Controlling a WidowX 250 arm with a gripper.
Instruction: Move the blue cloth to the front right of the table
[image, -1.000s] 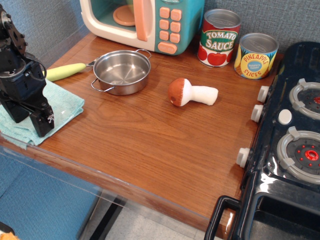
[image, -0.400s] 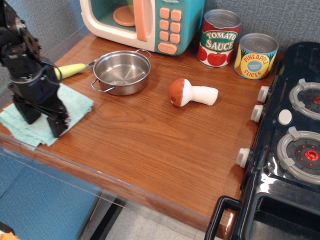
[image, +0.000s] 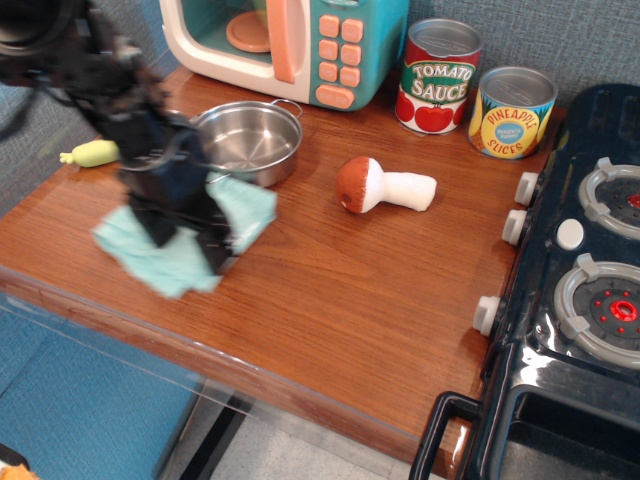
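The blue cloth (image: 165, 262), a pale aqua terry towel, lies rumpled on the brown wood table (image: 340, 290), left of centre and just in front of the steel pot (image: 245, 142). My black gripper (image: 190, 240) is blurred with motion and presses down on the cloth's middle, fingers pointing down. The cloth spreads out on both sides of the fingers, part of it hidden under them. The fingers are open and do not pinch the cloth.
A toy mushroom (image: 383, 186) lies mid-table. Tomato sauce can (image: 437, 75) and pineapple can (image: 511, 111) stand at the back. A toy microwave (image: 285, 40) is back left, a yellow-green handle (image: 92, 152) at far left. The black toy stove (image: 580, 300) fills the right side.
My gripper and the cloth have slid right from the table's left edge to in front of the pot. The cloth has bunched up.
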